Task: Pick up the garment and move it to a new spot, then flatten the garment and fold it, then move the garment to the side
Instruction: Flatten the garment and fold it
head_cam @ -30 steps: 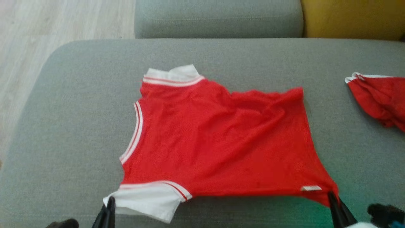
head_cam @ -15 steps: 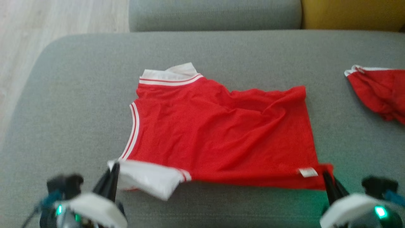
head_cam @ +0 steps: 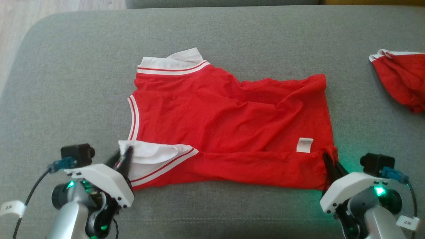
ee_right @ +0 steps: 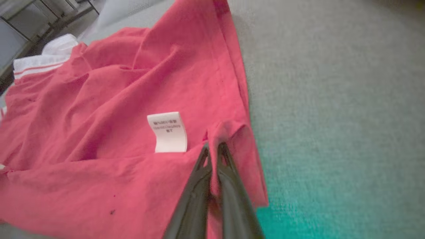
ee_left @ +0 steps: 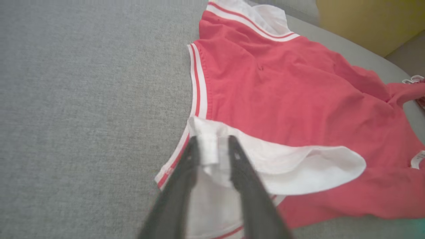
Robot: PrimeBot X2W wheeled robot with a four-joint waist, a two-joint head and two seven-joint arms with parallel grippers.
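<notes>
The left hand (ee_left: 213, 149) is set narrow, its fingers a little apart with the white sleeve (ee_left: 298, 166) between them; whether the cloth is gripped cannot be told. The right hand (ee_right: 212, 147) is closed on a red corner beside the label (ee_right: 167, 132). Between them the near edge of the garment (head_cam: 215, 116) is turned over onto its body, which lies spread on the sofa (head_cam: 66, 83), creased far right. Moving and flattening are judged done and a first fold laid; further folding and the shift aside remain.
</notes>
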